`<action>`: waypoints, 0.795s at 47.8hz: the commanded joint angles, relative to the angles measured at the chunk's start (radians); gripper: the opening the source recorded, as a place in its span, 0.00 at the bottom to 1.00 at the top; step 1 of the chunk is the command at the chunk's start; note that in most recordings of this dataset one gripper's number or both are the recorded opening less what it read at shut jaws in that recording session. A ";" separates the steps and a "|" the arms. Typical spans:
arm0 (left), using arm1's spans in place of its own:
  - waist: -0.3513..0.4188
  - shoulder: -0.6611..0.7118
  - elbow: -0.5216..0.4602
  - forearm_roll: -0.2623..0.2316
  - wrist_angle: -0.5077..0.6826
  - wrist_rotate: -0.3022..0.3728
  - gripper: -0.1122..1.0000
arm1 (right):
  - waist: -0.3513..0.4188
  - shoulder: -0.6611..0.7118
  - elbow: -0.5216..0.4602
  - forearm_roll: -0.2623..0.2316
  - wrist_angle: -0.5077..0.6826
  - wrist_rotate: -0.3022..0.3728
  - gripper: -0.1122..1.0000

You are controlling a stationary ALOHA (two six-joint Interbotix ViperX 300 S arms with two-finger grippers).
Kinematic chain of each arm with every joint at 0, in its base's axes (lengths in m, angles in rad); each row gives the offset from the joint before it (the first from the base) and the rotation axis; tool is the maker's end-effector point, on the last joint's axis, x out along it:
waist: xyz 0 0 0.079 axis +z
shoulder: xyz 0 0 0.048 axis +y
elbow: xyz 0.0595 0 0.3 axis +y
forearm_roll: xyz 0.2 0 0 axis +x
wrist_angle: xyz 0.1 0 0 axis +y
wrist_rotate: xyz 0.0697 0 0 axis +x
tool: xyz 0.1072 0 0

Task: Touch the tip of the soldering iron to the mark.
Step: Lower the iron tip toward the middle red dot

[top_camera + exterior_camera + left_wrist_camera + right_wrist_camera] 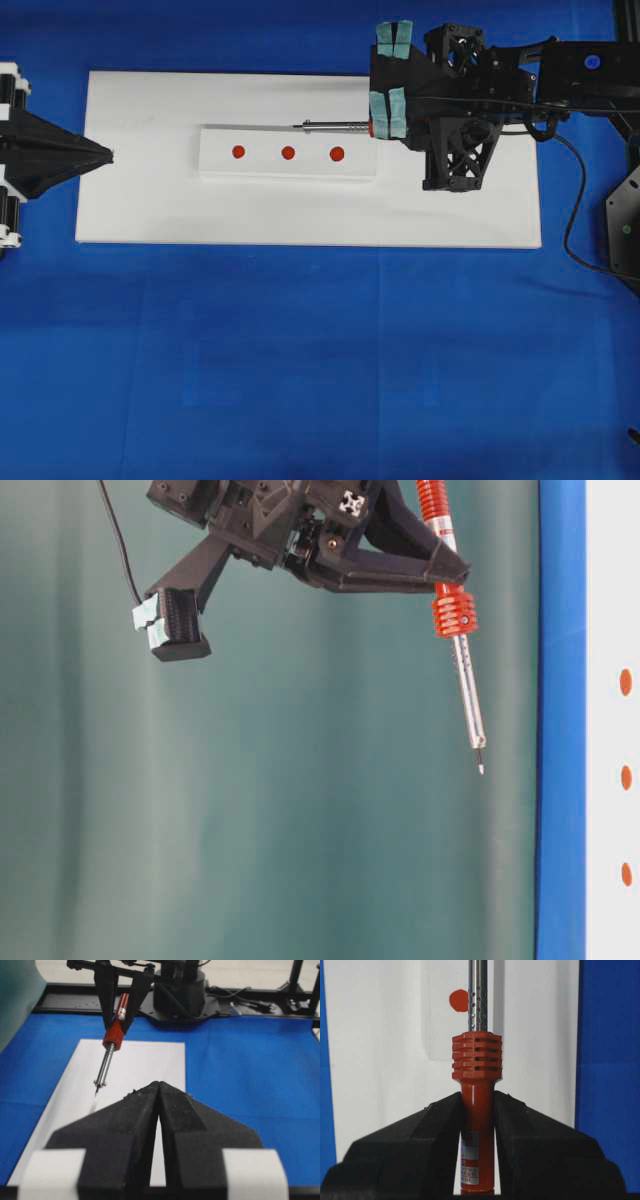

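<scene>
My right gripper (pixel 376 127) is shut on the orange-red handle of the soldering iron (pixel 335 127), whose thin shaft points left over the far edge of the white block (pixel 262 166). The mark (pixel 288 153) is the centre one of three red dots on that block. The iron's tip (pixel 298 126) hangs beside the mark's far side. In the table-level view the tip (pixel 480 769) is level with the mark (pixel 626 777) but well apart from the surface. The right wrist view shows the handle (pixel 476 1060) clamped between the fingers (pixel 440 1125). My left gripper (pixel 108 155) is shut and empty at the board's left edge.
The block lies on a white board (pixel 150 205) on blue cloth (pixel 320 360). A red dot (pixel 459 1000) shows left of the shaft in the right wrist view. The iron's black cord (pixel 570 215) loops down at the right by the arm's base.
</scene>
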State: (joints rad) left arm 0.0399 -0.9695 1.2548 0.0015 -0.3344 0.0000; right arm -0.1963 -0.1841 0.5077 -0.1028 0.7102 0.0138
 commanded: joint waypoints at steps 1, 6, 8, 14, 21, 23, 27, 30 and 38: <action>0.003 0.005 -0.009 0.002 -0.011 -0.002 0.10 | 0.002 -0.025 -0.012 -0.003 -0.003 0.002 0.16; 0.003 0.003 -0.008 0.002 -0.011 -0.002 0.10 | 0.002 -0.023 -0.012 -0.003 -0.005 0.002 0.16; 0.003 0.003 -0.009 0.002 -0.011 -0.002 0.10 | 0.002 -0.023 -0.012 -0.003 -0.005 0.002 0.16; 0.003 0.003 -0.009 0.002 -0.011 -0.002 0.10 | 0.002 -0.023 -0.012 -0.003 -0.006 0.002 0.16; 0.003 0.003 -0.009 0.000 -0.011 -0.002 0.10 | 0.002 -0.025 -0.012 -0.003 -0.006 0.002 0.16; 0.003 0.003 -0.009 0.000 -0.011 -0.002 0.10 | 0.002 -0.023 -0.012 -0.003 -0.006 0.002 0.16; 0.003 0.003 -0.009 0.000 -0.012 -0.002 0.10 | 0.002 -0.023 -0.011 -0.003 -0.006 0.002 0.16; 0.003 0.003 -0.009 0.000 -0.012 -0.002 0.10 | 0.002 -0.023 -0.011 -0.003 -0.008 0.002 0.16; 0.003 0.003 -0.009 0.002 -0.014 -0.002 0.10 | 0.002 -0.009 -0.011 -0.003 -0.006 0.003 0.16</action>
State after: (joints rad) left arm 0.0399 -0.9710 1.2548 0.0000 -0.3375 0.0000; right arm -0.1963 -0.1841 0.5077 -0.1028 0.7087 0.0153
